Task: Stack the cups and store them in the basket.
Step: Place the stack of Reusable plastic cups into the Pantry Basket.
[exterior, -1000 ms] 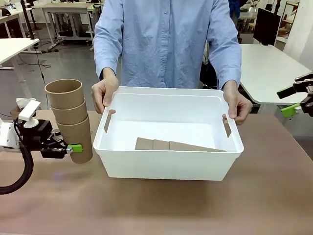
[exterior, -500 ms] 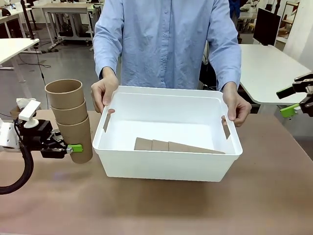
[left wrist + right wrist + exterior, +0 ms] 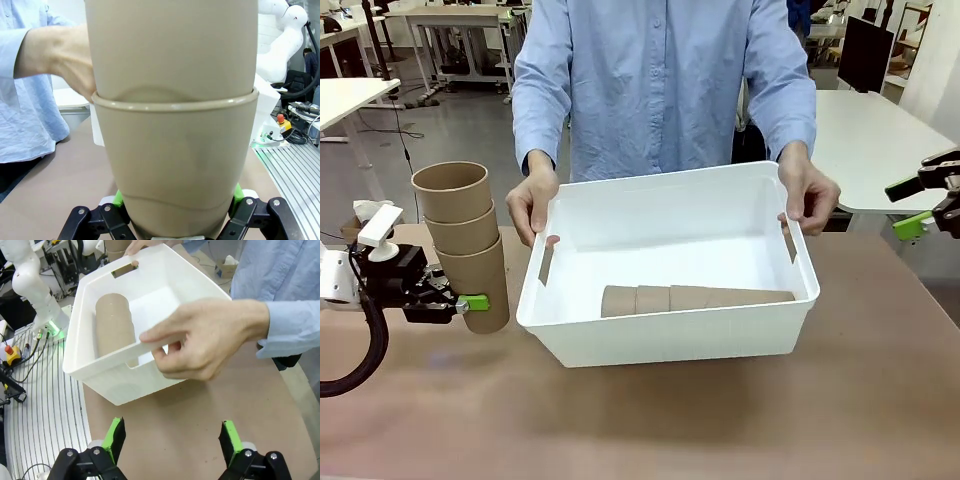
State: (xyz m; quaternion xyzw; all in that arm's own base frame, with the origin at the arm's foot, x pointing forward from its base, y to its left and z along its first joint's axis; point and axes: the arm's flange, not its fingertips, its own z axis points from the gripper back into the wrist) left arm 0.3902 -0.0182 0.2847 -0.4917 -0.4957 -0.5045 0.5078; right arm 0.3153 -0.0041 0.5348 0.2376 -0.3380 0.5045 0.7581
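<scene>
Holding upright a stack of three cups (image 3: 460,245) clamped low, the left gripper (image 3: 470,302) is waiting just beside the person's tilted basket (image 3: 660,335), while the right gripper (image 3: 172,442) is hanging open.

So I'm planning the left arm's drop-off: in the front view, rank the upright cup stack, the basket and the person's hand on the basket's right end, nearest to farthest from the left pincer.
1. Upright cup stack: held in the left pincer, at table's left.
2. Basket: just right of the stack, centre, lifted and tilted by the person.
3. Person's hand: on the basket's right end, farthest.
</scene>
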